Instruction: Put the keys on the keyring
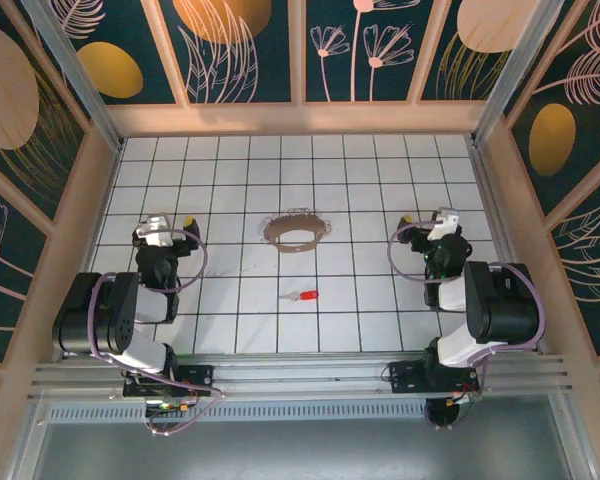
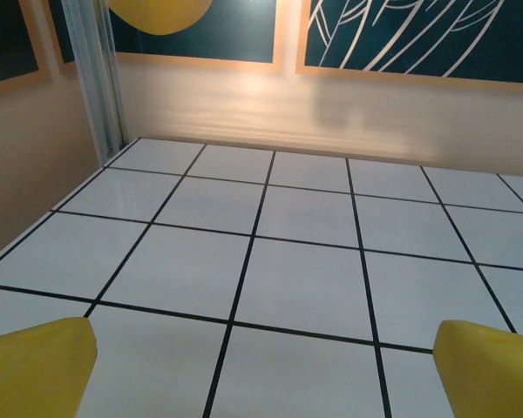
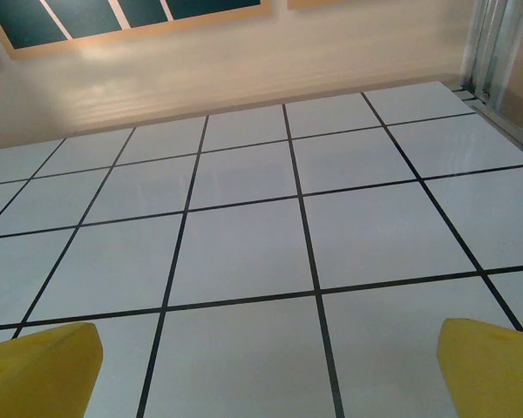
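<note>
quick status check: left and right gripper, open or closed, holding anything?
Left gripper: open, holding nothing.
Right gripper: open, holding nothing.

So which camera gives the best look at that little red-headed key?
The top external view: the small red-headed silver key lies in the open on the white tiled table. Both wrist views point at tiles elsewhere.

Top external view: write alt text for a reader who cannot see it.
A small red-headed key lies on a white tiled table, apart from a brownish keyring loop lying just beyond it at the centre. Two robot arms flank them, the left hand and right hand both open and empty, touching neither.
</note>
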`<state>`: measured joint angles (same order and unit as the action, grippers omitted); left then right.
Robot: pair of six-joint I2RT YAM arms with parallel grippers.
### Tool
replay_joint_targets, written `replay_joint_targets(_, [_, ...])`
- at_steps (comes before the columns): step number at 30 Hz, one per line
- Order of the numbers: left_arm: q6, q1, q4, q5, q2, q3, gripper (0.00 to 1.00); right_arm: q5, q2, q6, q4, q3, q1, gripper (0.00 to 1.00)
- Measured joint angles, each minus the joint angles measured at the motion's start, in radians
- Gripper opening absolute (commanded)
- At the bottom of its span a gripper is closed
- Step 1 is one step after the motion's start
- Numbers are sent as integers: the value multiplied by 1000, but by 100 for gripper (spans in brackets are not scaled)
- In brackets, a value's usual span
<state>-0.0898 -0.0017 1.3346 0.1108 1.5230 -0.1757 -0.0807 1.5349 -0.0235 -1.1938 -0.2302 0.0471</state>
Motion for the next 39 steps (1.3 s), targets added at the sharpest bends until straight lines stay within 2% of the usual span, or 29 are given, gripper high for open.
replay_joint_targets(24, [7, 0, -15, -24, 0, -10, 99, 24, -1, -1, 5, -3, -2, 99])
replay_joint_targets(28, [6, 0, -59, 5, -35, -18, 98, 74, -68, -6, 119, -39, -6, 99])
replay_joint_targets(32, [-1, 0, -177, 36, -110, -71, 99, 135, -204, -37, 213, -76, -8, 99])
replay_joint_targets(39, [-39, 0, -401, 55, -213, -220, 97, 273, -320, -258, 560, -300, 0, 99])
